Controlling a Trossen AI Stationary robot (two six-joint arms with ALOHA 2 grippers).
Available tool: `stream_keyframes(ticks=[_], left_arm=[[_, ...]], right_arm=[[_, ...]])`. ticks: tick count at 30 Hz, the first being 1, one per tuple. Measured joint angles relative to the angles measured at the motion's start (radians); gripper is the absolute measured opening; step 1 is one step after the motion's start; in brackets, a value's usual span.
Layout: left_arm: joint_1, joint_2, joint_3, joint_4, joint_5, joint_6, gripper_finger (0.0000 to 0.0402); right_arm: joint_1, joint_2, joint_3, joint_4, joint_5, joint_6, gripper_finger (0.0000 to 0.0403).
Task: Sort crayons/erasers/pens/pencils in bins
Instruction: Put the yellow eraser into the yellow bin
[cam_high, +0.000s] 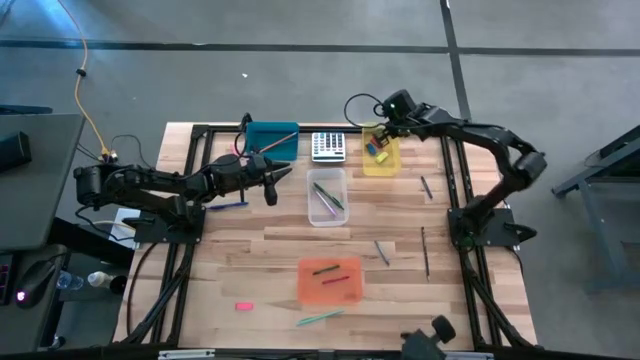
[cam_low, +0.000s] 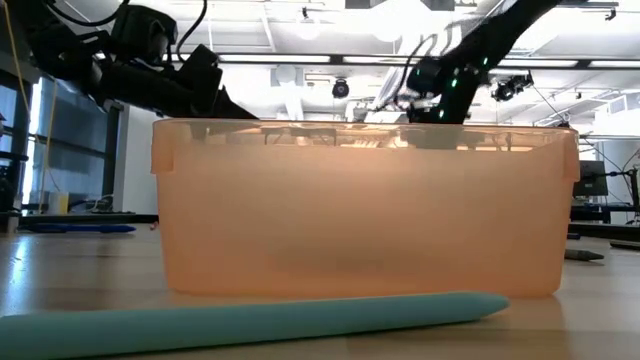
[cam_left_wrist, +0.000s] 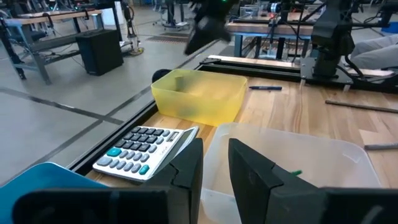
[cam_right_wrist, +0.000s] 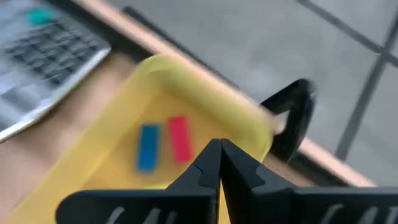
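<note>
I've got the right gripper hovering over the translucent yellow plastic bin at the table's far edge, fingers pressed together w/ nothing between them. In that bin lie a blue eraser block and a pink-red eraser block, side by side, apart from the fingertips.

Left gripper sits above the table between the teal-blue bin and the clear plastic bin, near the far edge. A thin tan stick, prob. a pencil, slants across the teal bin, clear of the part-spread fingers.

Grey-keyed calculator rests between teal and yellow bins. Clear bin holds green and pink sticks. Orange bin near the front edge carries a green crayon and a red one. Loose on the wood: a pink eraser toward the front-left corner, a pale green stick at the front edge, a blue pen by the left arm, and dark sticks toward the right edge.
</note>
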Motion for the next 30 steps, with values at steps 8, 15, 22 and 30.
stream_keyframes(ticks=[8,15,22,30], left_arm=[[0.0,0.0,0.0,-0.012,0.0,0.007,0.0064],[0.0,0.0,0.0,-0.02,0.0,0.007,0.0064],[0.0,0.0,0.0,-0.02,0.0,0.007,0.0064],[0.0,0.0,0.0,-0.014,-0.005,0.006,0.0064]], right_arm=[[0.134,-0.073,-0.035,-0.232,-0.028,0.054,0.0],[0.201,-0.202,-0.273,-0.199,-0.068,0.217,0.0],[0.296,-0.497,-0.486,-0.225,-0.102,0.45,0.0],[0.309,-0.628,-0.515,-0.147,-0.054,0.501,0.0]])
